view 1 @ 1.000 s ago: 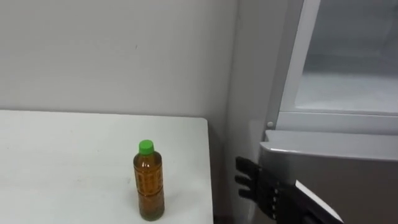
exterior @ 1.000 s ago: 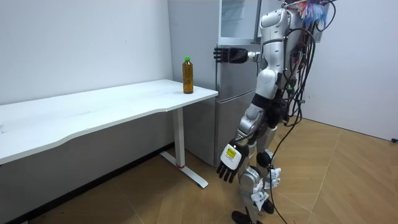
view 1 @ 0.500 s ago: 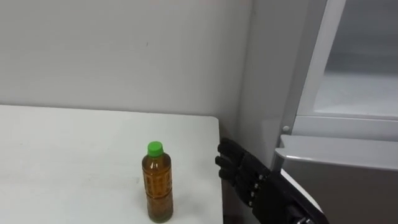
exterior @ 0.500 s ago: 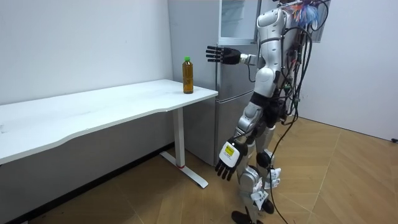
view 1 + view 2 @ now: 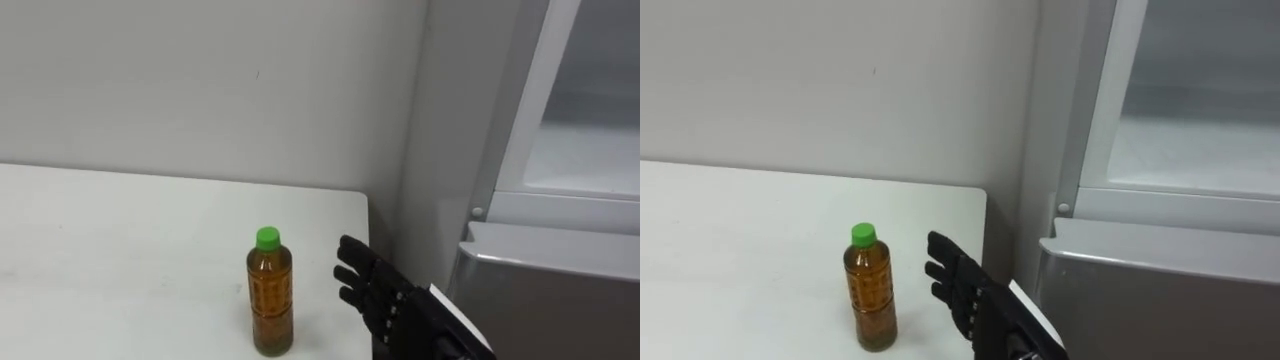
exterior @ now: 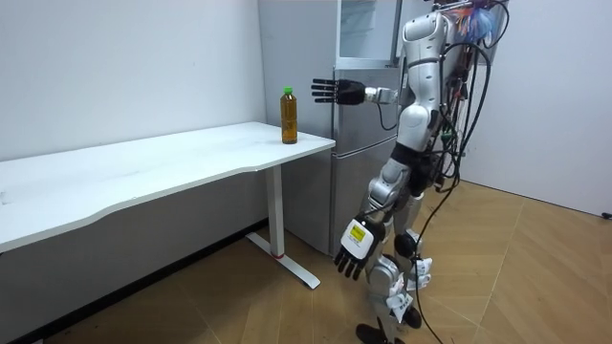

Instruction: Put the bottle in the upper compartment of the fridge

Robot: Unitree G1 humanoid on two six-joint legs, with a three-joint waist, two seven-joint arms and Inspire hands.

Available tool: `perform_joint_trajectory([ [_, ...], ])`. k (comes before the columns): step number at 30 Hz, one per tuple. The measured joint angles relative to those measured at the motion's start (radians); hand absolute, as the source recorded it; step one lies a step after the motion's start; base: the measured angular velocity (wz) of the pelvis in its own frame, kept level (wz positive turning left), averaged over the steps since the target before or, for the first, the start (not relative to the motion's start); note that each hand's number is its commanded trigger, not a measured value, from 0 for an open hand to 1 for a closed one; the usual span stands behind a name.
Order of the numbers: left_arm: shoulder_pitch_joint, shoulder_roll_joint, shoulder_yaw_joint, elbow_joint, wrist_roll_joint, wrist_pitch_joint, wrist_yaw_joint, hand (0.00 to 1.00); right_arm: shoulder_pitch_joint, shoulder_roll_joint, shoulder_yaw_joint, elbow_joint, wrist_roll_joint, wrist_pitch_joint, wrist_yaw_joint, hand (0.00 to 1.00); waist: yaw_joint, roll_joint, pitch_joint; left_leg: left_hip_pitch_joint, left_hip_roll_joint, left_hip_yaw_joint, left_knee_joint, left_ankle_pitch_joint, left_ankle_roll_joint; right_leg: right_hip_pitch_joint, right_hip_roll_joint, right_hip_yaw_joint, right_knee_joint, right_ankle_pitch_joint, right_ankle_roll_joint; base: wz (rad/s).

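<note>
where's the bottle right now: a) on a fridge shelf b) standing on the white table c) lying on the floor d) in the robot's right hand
b: the bottle stands upright on the white table, and the open right hand is beside it, not touching.

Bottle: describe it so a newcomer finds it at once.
Start at the long white table against the wall and go to its corner beside the grey fridge. The bottle stands upright there, just left of the open right hand; its amber liquid and green cap are the only colour nearby.
</note>
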Motion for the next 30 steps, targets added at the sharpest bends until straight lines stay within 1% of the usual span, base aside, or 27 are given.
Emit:
perform_joint_trajectory([
  [3, 0.003, 0.000, 0.000, 0.000, 0.001, 0.000, 0.004, 0.00, -0.001, 0.000, 0.001, 0.004, 0.004, -0.001, -0.030, 0.00, 0.013, -0.002, 0.0009, 0.001, 0.000, 0.000, 0.001, 0.000, 0.000, 0.005, 0.000, -0.001, -0.001, 0.000, 0.000, 0.00],
  [5, 0.003, 0.000, 0.000, 0.001, 0.001, 0.001, 0.004, 0.00, -0.005, 0.003, 0.006, 0.023, 0.008, -0.015, -0.051, 0.00, 0.023, -0.003, 0.0022, 0.005, 0.000, -0.001, 0.001, 0.000, 0.000, 0.006, -0.001, -0.003, -0.002, 0.000, 0.000, 0.00],
  [6, 0.003, -0.001, 0.000, 0.000, 0.000, 0.001, 0.006, 0.00, -0.010, 0.009, 0.007, 0.045, 0.013, -0.020, -0.068, 0.00, 0.029, -0.003, 0.0049, 0.006, 0.000, -0.003, 0.001, 0.000, 0.000, 0.012, -0.001, -0.004, -0.003, 0.000, 0.000, 0.04],
  [11, -0.005, -0.006, 0.000, -0.001, 0.000, 0.001, 0.023, 0.00, -0.049, 0.025, 0.007, 0.113, 0.038, -0.025, -0.154, 0.00, 0.031, 0.000, 0.0064, -0.006, -0.002, -0.022, 0.002, 0.000, 0.000, 0.012, -0.002, -0.017, -0.011, 0.001, 0.002, 0.10],
  [13, -0.005, -0.005, -0.001, -0.001, 0.002, 0.001, 0.023, 0.00, -0.086, 0.030, 0.008, 0.144, 0.039, -0.041, -0.189, 0.00, 0.029, 0.000, 0.0068, -0.014, -0.004, -0.035, 0.003, 0.000, 0.000, 0.010, -0.003, -0.030, -0.008, 0.001, 0.002, 0.15],
  [17, -0.010, -0.007, -0.001, 0.000, 0.008, 0.001, 0.018, 0.00, -0.137, 0.034, 0.009, 0.170, 0.039, -0.047, -0.229, 0.00, 0.031, 0.001, 0.0069, -0.012, -0.009, -0.048, 0.003, 0.000, 0.001, 0.012, -0.004, -0.037, -0.009, 0.000, 0.002, 0.10],
  [18, -0.009, -0.007, -0.001, 0.001, 0.009, 0.002, 0.016, 0.00, -0.151, 0.034, 0.014, 0.183, 0.039, -0.061, -0.241, 0.00, 0.031, -0.001, 0.0063, -0.013, -0.011, -0.051, 0.003, 0.001, 0.001, 0.014, -0.006, -0.041, -0.010, 0.000, 0.003, 0.08],
  [20, -0.010, -0.011, -0.001, 0.001, 0.018, 0.008, 0.016, 0.00, -0.168, 0.034, 0.019, 0.204, 0.040, -0.068, -0.257, 0.00, 0.030, 0.000, 0.0064, -0.013, -0.013, -0.059, 0.002, 0.001, 0.002, 0.017, -0.008, -0.048, -0.011, 0.000, 0.004, 0.12],
  [21, -0.011, -0.012, -0.001, 0.001, 0.031, 0.013, 0.016, 0.00, -0.175, 0.034, 0.023, 0.222, 0.040, -0.076, -0.270, 0.00, 0.030, 0.000, 0.0064, -0.013, -0.015, -0.070, 0.002, 0.002, 0.003, 0.021, -0.009, -0.054, -0.011, 0.000, 0.004, 0.16],
  [25, -0.009, -0.014, -0.001, 0.001, 0.050, 0.031, 0.018, 0.00, -0.190, 0.034, 0.037, 0.262, 0.041, -0.076, -0.305, 0.00, 0.030, 0.002, 0.0082, -0.011, -0.016, -0.087, 0.003, 0.002, 0.003, 0.028, -0.010, -0.059, -0.011, 0.000, 0.005, 0.10],
  [28, -0.009, -0.014, -0.001, 0.001, 0.058, 0.040, 0.023, 0.00, -0.194, 0.034, 0.036, 0.287, 0.035, -0.076, -0.319, 0.00, 0.029, 0.003, 0.0085, -0.012, -0.019, -0.111, 0.003, 0.004, 0.005, 0.037, -0.013, -0.081, -0.011, -0.001, 0.006, 0.17],
  [30, -0.005, -0.015, 0.000, -0.003, 0.068, 0.049, 0.023, 0.00, -0.199, 0.034, 0.034, 0.316, 0.034, -0.076, -0.320, 0.00, 0.029, 0.003, 0.0087, -0.012, -0.020, -0.118, 0.005, 0.006, 0.005, 0.042, -0.015, -0.085, -0.011, -0.002, 0.008, 0.13],
])
